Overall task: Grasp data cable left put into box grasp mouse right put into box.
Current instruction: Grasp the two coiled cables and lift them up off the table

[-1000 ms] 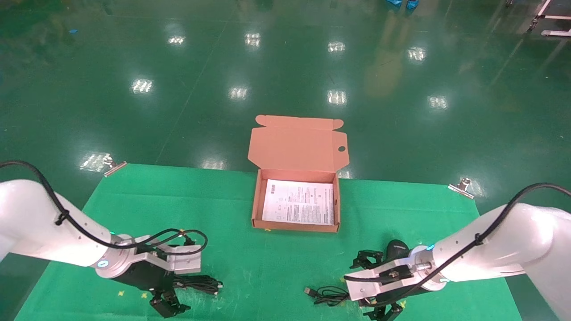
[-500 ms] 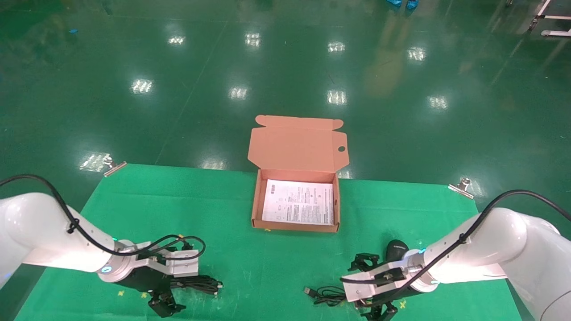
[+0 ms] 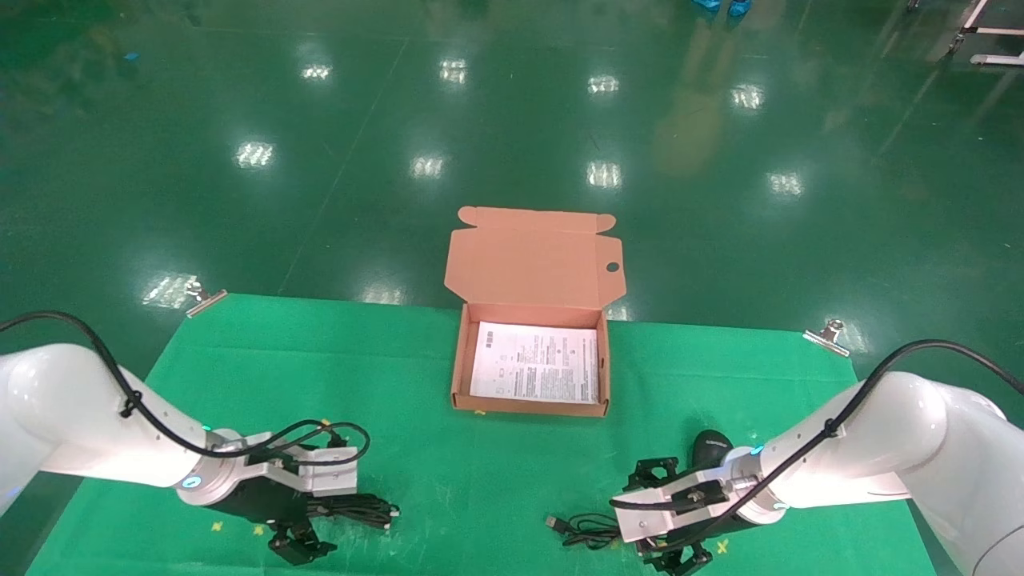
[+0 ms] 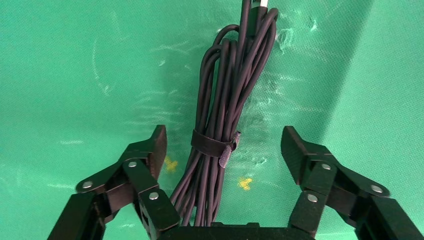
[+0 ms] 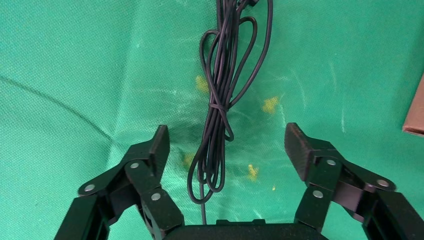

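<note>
The left gripper (image 4: pixel 222 145) is spread wide around the data cable (image 4: pixel 225 115) — not touching; the right gripper (image 5: pixel 226 145), also apart, straddles the mouse's cord (image 5: pixel 220 100) near the box (image 3: pixel 458 376).

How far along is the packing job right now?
Nothing is packed: the box holds only a printed sheet. In hand: the open left gripper straddles the data cable; the open right gripper straddles the mouse's cord. Both grasps and placements remain.
</note>
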### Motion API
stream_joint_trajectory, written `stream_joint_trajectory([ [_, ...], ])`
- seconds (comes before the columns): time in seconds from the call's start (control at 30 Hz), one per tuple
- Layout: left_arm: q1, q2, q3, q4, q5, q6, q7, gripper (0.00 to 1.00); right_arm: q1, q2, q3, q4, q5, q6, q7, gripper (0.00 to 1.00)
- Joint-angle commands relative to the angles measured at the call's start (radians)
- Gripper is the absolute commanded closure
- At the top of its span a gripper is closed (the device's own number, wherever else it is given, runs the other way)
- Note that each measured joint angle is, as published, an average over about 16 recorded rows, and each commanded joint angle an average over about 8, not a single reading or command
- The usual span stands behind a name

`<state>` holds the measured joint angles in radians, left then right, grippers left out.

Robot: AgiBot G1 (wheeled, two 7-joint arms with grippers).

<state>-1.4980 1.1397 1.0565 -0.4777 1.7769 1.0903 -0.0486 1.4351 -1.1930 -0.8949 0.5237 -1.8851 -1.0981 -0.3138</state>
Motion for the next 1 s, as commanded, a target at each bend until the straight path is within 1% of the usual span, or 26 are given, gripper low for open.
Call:
stream_joint_trajectory([
  [0.03,0.0,-0.001,0.0,-0.002,0.0,0.001,-0.001,1.0,0.0,0.001,-0.001,0.003,-0.001,-0.002,0.001,1.0],
  [1.0,-0.002,-0.004,0.001,-0.012,0.001,0.005,-0.001,1.0,0.005,0.011,0.001,0.015,-0.001,-0.009,0.007,1.0],
])
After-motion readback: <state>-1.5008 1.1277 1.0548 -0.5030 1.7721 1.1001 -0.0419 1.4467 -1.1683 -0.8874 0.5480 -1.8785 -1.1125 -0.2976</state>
